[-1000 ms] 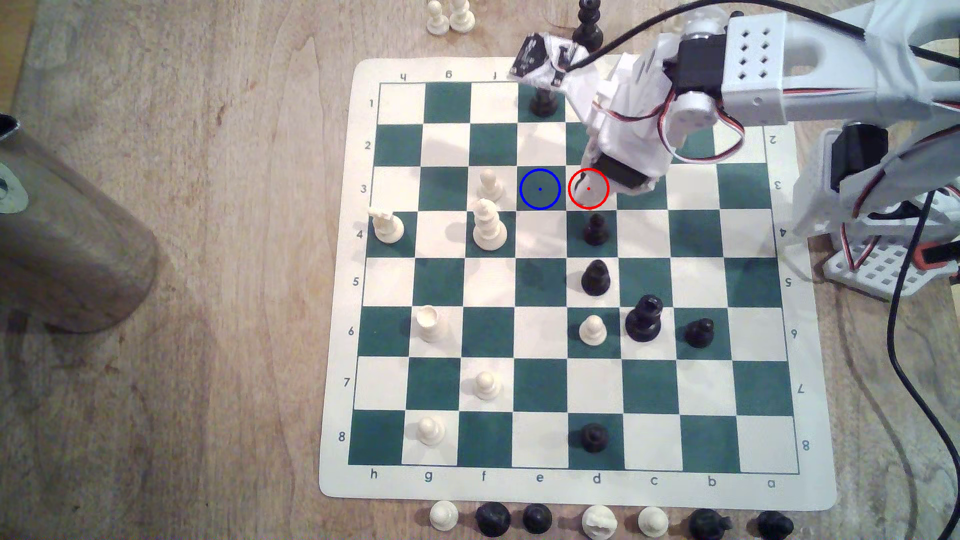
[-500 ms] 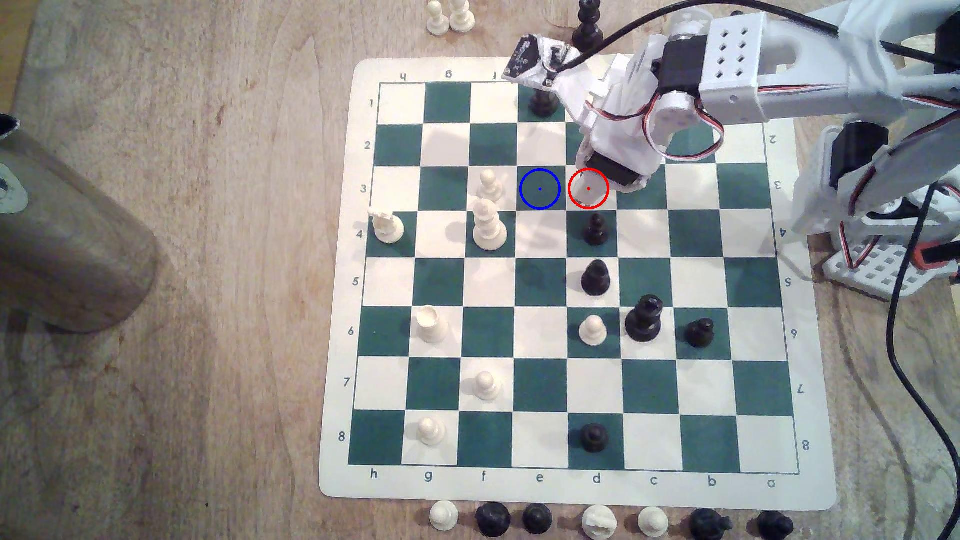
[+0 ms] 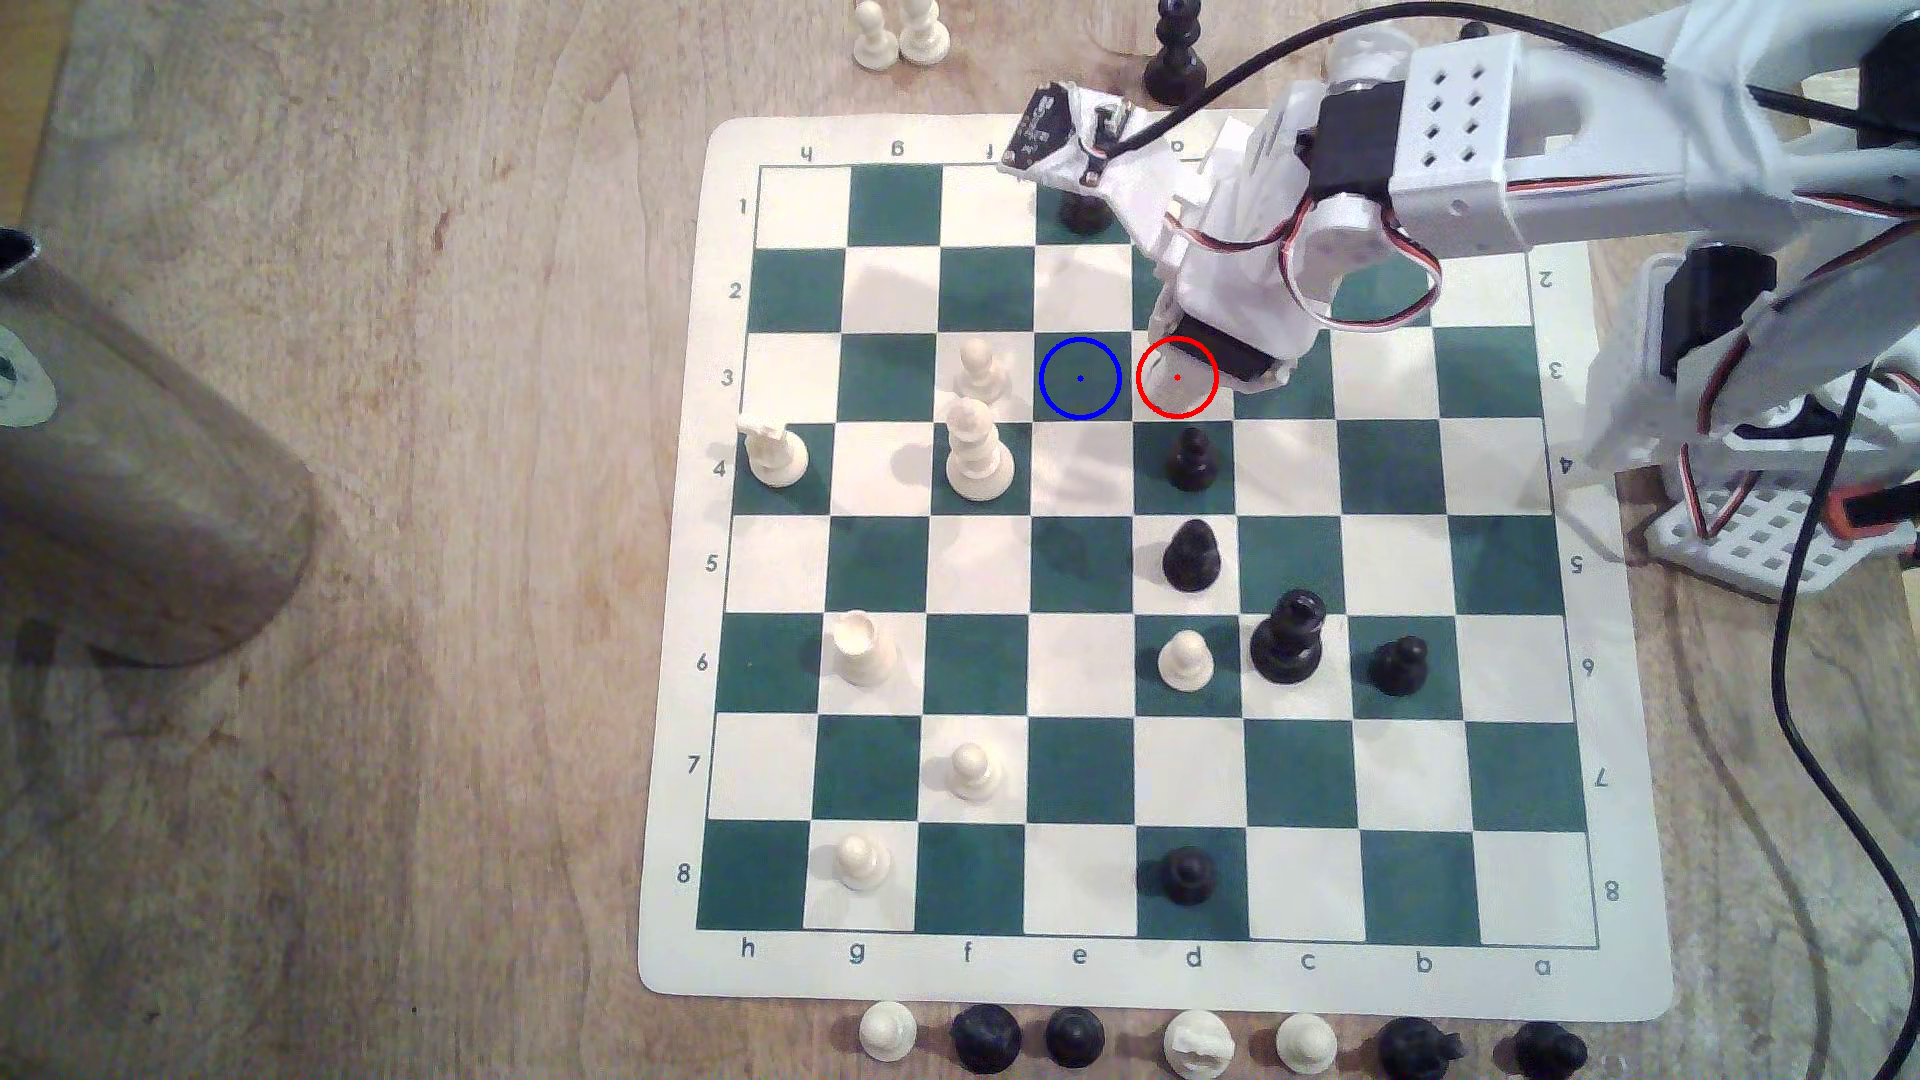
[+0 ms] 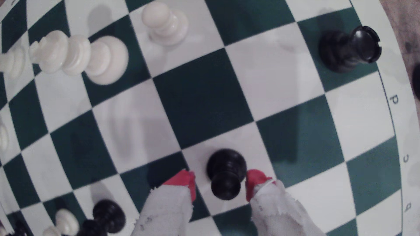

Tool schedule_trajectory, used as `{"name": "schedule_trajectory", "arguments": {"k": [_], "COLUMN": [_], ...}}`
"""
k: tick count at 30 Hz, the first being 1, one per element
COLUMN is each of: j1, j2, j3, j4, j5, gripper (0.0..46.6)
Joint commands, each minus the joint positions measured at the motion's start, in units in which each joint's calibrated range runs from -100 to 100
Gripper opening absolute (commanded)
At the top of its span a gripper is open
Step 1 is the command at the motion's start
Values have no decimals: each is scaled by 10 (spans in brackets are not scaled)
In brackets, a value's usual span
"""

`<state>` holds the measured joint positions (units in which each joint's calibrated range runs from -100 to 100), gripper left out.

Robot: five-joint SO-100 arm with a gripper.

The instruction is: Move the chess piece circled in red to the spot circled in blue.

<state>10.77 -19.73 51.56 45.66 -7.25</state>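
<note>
The black pawn (image 4: 226, 174) stands upright on a white square between my gripper's (image 4: 220, 185) two red-tipped fingers (image 4: 188, 181). The jaws are open around it: one pad lies close against the pawn's head and a gap shows on the other side. In the exterior view my gripper (image 3: 1179, 386) hangs over the red ring (image 3: 1177, 377) and hides the pawn. The blue-ringed dark green square (image 3: 1080, 378) is the neighbouring square toward the exterior view's left, and it is bare. The same dark square (image 4: 202, 99) lies just beyond the pawn in the wrist view.
Another black pawn (image 3: 1191, 460) stands one square nearer than the red ring and a black bishop (image 3: 1191, 556) beyond it. A white pawn (image 3: 978, 369) and white king (image 3: 977, 452) stand left of the blue ring. A black rook (image 3: 1084, 213) is partly under the wrist.
The arm has lowered slightly over the red ring. No pieces have moved.
</note>
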Motion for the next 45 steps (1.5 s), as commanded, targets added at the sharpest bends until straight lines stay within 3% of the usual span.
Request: {"name": "schedule_trajectory", "arguments": {"k": [1, 9, 33, 45], "j1": [-4, -5, -14, -34], "j2": [-4, -14, -160, -62], "j3": [-2, 5, -42, -165], "j4": [-8, -8, 131, 118], "j5": [2, 1, 7, 1], "gripper": [91, 36, 25, 27]}}
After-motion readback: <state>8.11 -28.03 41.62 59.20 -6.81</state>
